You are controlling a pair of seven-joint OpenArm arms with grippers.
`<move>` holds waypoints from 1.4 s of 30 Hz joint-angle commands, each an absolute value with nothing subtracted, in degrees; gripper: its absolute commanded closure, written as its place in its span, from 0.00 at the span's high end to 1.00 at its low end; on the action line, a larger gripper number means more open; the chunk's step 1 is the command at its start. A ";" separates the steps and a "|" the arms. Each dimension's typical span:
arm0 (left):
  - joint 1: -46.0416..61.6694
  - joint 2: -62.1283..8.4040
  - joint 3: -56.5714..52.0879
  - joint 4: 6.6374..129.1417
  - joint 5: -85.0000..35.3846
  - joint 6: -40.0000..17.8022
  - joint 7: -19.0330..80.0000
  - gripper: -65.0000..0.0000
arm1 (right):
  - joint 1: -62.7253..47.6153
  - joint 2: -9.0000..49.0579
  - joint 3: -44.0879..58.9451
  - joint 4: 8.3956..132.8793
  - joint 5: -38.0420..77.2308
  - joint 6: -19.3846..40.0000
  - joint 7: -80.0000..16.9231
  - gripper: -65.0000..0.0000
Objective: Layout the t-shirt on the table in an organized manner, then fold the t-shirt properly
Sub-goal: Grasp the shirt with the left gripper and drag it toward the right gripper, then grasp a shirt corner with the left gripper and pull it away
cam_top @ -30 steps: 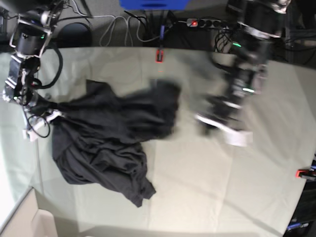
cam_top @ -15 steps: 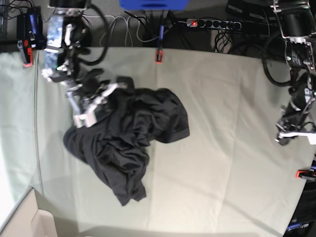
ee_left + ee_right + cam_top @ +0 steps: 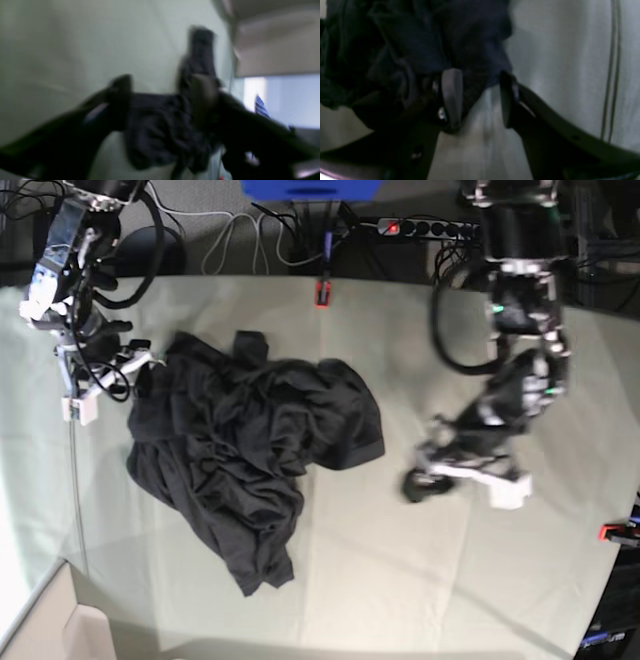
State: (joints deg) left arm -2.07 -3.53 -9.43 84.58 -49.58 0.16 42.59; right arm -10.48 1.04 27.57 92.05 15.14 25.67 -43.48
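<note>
Wrist views dim and blurred, base evenly lit

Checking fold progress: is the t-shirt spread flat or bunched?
Bunched: the t-shirt lies in a creased heap on the table.

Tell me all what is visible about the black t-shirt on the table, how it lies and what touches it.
The t-shirt is black, soft, heavily wrinkled fabric, lying in a crumpled heap on the left half of the table, not spread out. One narrow end trails toward the front edge. No print shows. The right claw sits at its upper left edge, jaws apart with fabric between them in the wrist view. The left claw is apart from it.
</note>
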 commanded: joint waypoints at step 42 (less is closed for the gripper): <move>-0.57 -0.92 7.16 86.46 -29.49 0.31 22.55 0.00 | -12.70 3.21 28.70 92.88 15.69 25.98 -41.89 0.39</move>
